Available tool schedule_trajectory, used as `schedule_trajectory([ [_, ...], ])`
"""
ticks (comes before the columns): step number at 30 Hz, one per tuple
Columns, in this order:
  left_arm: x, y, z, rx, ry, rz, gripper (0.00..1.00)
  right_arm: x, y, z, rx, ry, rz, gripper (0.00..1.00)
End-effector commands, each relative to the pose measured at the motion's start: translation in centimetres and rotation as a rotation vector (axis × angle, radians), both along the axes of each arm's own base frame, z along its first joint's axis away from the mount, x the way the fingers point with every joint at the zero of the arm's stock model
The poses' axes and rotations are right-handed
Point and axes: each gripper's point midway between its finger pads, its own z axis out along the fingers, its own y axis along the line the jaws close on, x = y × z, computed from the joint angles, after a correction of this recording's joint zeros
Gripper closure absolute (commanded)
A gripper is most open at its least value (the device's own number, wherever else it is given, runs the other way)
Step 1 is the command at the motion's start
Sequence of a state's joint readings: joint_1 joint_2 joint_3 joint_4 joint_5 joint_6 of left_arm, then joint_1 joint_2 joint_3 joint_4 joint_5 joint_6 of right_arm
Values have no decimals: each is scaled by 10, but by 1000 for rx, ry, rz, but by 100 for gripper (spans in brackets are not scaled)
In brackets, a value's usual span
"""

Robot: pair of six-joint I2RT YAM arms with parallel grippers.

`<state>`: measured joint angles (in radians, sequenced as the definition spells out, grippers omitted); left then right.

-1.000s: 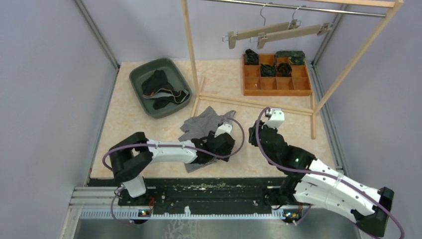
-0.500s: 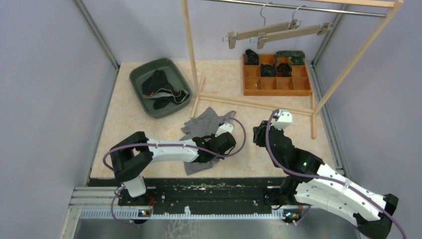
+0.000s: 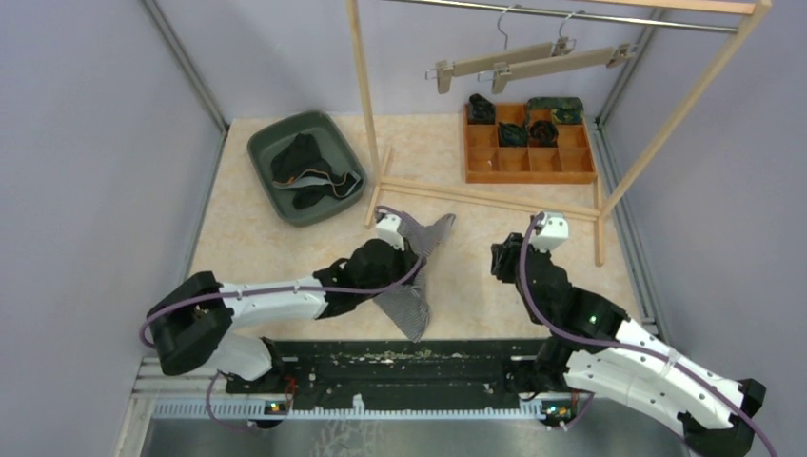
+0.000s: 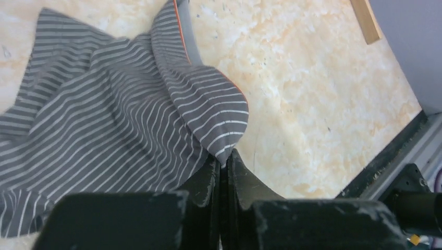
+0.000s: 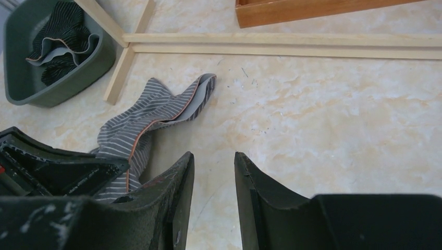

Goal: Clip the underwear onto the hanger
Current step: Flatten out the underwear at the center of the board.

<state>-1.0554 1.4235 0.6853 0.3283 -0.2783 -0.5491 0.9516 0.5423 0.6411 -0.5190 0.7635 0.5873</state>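
Note:
The grey striped underwear (image 3: pixel 416 290) is pulled up into a long narrow drape in the middle of the table. My left gripper (image 3: pixel 403 271) is shut on a fold of it. In the left wrist view the jaws (image 4: pixel 224 156) pinch the cloth's edge and the rest of the underwear (image 4: pixel 104 120) spreads to the left. My right gripper (image 3: pixel 501 259) stands to the right of the cloth, open and holding nothing (image 5: pixel 213 156). The underwear (image 5: pixel 156 109) lies to its left. Two wooden clip hangers (image 3: pixel 495 65) hang on the rail at the back.
A green bin (image 3: pixel 265 143) holding dark garments sits at the back left. A wooden compartment tray (image 3: pixel 528 164) with folded items is at the back right. The rack's floor bars (image 3: pixel 485 197) and upright post (image 3: pixel 364 95) stand just behind both grippers.
My left gripper has shut on the underwear and carried it up and towards the back, drawing the flat cloth into a narrow drape. The right gripper has shifted slightly right.

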Motion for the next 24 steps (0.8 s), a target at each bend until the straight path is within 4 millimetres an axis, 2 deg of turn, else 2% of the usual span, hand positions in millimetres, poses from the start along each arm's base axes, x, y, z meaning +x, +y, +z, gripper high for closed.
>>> schedule_trajectory([
  [1,-4,2,17,-192,-6,6,93,3,-2,9,25,-22,-21,65],
  [8,-17,35,-17,-260,62,46,89,4,2,5,19,-9,-11,65],
  [17,-28,55,-37,-270,130,26,82,6,8,-1,8,5,-2,65],
  [19,-32,57,-44,-254,165,13,72,7,9,-1,10,5,0,65],
  [21,-35,58,-51,-233,193,4,49,7,10,-1,14,7,3,65],
  [24,-39,62,-59,-208,219,9,28,7,12,-2,11,10,7,65],
])
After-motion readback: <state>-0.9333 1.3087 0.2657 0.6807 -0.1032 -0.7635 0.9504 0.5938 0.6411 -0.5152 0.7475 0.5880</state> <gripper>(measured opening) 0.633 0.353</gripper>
